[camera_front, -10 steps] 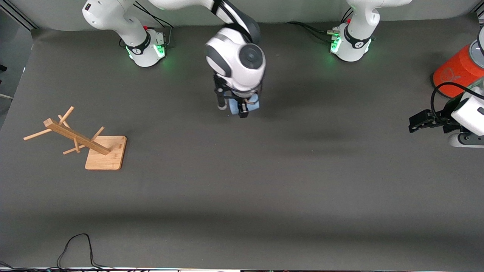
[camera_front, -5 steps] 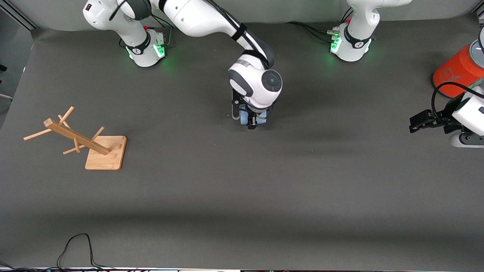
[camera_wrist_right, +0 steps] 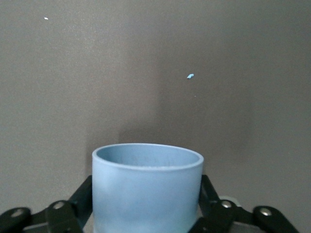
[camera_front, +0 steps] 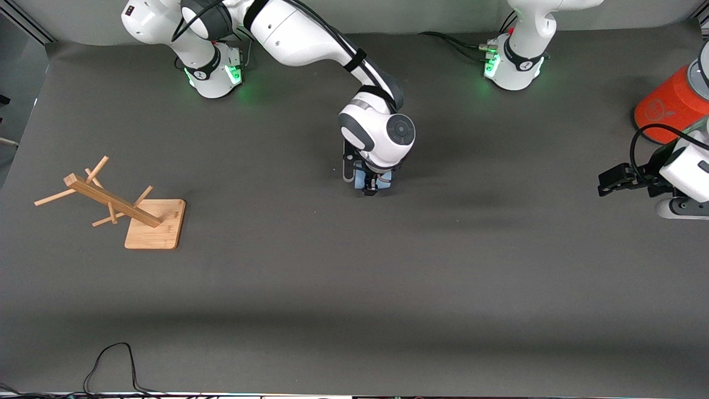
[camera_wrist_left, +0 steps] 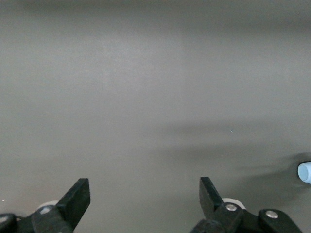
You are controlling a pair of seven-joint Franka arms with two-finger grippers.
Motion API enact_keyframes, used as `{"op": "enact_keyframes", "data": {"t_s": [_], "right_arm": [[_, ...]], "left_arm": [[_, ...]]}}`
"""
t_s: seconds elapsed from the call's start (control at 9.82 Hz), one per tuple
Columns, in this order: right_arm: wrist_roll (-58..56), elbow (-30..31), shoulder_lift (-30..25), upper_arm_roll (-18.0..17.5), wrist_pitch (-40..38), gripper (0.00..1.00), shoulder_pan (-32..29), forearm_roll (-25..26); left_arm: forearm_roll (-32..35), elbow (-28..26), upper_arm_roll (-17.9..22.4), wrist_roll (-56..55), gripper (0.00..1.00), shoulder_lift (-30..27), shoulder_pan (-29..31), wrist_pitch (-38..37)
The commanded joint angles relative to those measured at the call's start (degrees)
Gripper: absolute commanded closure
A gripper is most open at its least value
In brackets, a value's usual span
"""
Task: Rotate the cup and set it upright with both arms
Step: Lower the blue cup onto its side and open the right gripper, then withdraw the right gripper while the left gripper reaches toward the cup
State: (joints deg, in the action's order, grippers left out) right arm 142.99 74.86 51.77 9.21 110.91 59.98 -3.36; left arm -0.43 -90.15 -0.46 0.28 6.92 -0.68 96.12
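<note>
My right gripper [camera_front: 370,187] is opening around the pale-blue cup [camera_front: 360,179], low over the middle of the table. In the right wrist view the cup [camera_wrist_right: 147,187] fills the space between the black fingers [camera_wrist_right: 81,200], with its open rim pointing toward the camera. I cannot tell whether the cup touches the table. My left gripper [camera_front: 609,180] is open and empty, high over the table at the left arm's end. In the left wrist view its gripper [camera_wrist_left: 145,199] has only bare mat between the fingers, and a sliver of the cup [camera_wrist_left: 304,171] shows at the edge.
A wooden peg rack [camera_front: 111,200] on a square base [camera_front: 158,228] stands at the right arm's end. A large orange can [camera_front: 670,105] stands at the left arm's end, close to the left arm's hand. A black cable [camera_front: 111,360] loops at the table's front edge.
The right arm has carried the cup toward the front camera and toward the left arm's end, and has come lower. The left arm has barely moved.
</note>
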Motion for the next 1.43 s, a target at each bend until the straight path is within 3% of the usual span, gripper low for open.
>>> {"op": "enact_keyframes", "data": {"t_s": [0.0, 0.31, 0.71, 1.02, 1.32], "right_arm": [[0.89, -2.18, 1.14, 0.46, -0.08, 0.0, -0.03, 0.29], [0.01, -2.27, -2.8, 0.63, -2.18, 0.0, -0.56, 0.29], [-9.37, -3.41, -13.42, 0.54, -19.9, 0.0, -3.54, -0.68], [-26.21, -2.97, -22.38, 0.89, -31.07, 0.0, -8.98, -0.59], [-47.91, -2.44, -30.39, 0.98, -38.38, 0.0, -18.38, -0.16]], "left_arm": [[-0.54, 1.03, -0.16, -3.51, 0.0, 0.2, -0.55, -1.11], [-0.71, 1.03, -0.25, -3.53, 0.0, 0.2, -0.38, -1.46], [-4.91, 1.64, -0.51, -6.42, 0.0, 0.02, -0.56, -1.55], [-3.79, 1.82, -0.68, -12.73, 0.0, -0.16, -5.63, -5.32], [-3.17, 2.78, -1.38, -23.88, 0.0, 0.28, -11.87, -5.68]]}}
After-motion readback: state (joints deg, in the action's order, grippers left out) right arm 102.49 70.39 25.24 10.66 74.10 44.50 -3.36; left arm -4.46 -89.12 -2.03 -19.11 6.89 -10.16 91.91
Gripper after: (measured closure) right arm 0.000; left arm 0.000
